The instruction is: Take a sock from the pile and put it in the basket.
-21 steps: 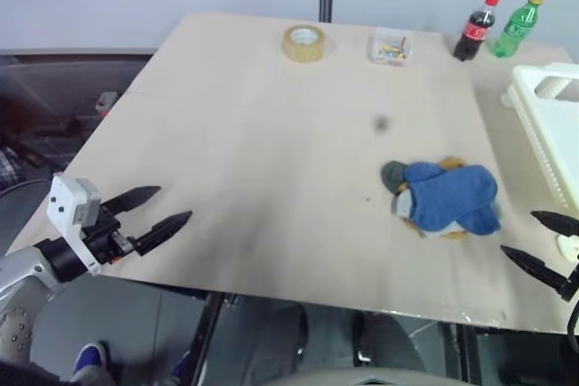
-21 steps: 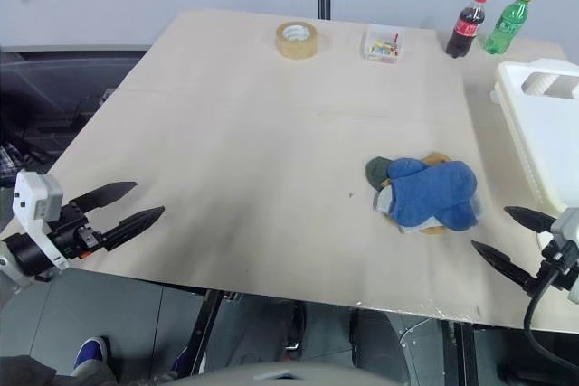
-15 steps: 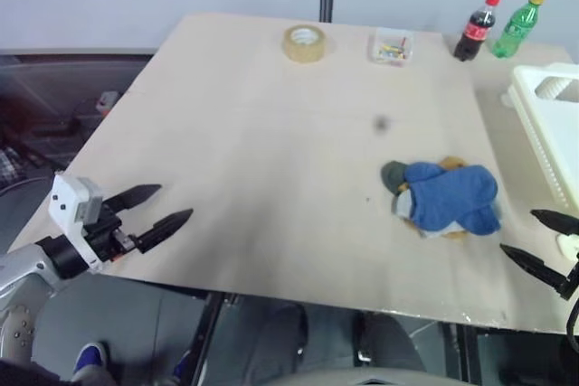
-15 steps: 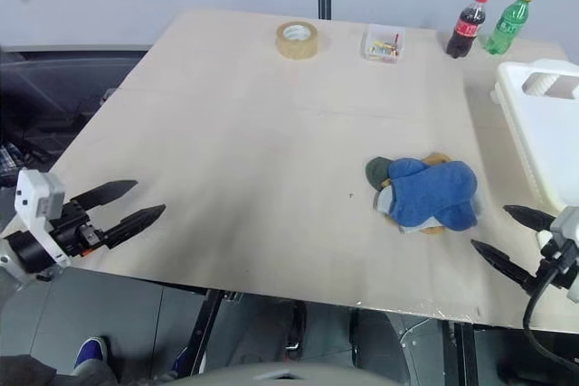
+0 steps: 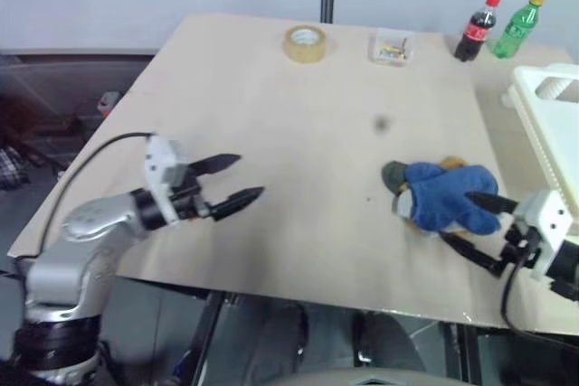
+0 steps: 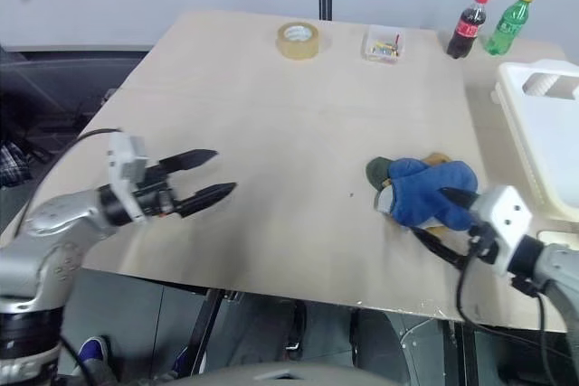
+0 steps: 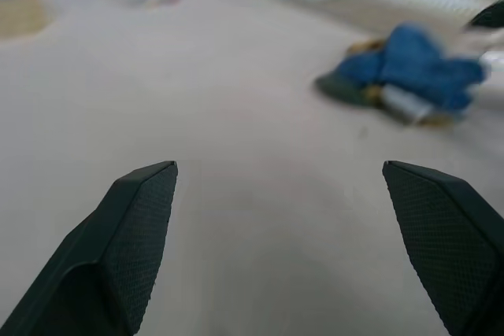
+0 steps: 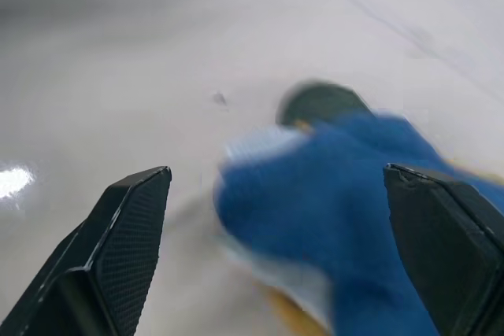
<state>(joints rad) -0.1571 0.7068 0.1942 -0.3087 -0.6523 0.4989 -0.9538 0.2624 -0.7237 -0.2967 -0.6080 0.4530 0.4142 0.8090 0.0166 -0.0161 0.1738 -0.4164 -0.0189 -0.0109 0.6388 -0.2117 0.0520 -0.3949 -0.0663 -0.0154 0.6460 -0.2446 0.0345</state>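
Observation:
A royal-blue sock (image 5: 445, 196) lies on top of the pile (image 6: 407, 194), over dark green (image 8: 319, 104), mustard yellow and light grey socks, right of the table's middle. My right gripper (image 5: 455, 215) is open at the pile's near right edge, and its fingers (image 8: 130, 226) frame the blue sock (image 8: 354, 194) without holding it. Over the table's left part my left gripper (image 5: 249, 176) hangs open and empty, pointing toward the pile (image 7: 409, 68). The white ribbed basket (image 5: 547, 133) stands at the table's right edge, beyond the right gripper.
A roll of tape (image 5: 304, 42), a small clear box of colourful bits (image 5: 392, 47), a cola bottle (image 5: 476, 29) and a green bottle (image 5: 516, 24) line the table's far edge. Bare tabletop (image 5: 298, 133) lies between the two grippers.
Both arms have swung inward over the table. The left gripper moved right and forward from the near left edge. The right gripper moved left up to the pile. Both stay open.

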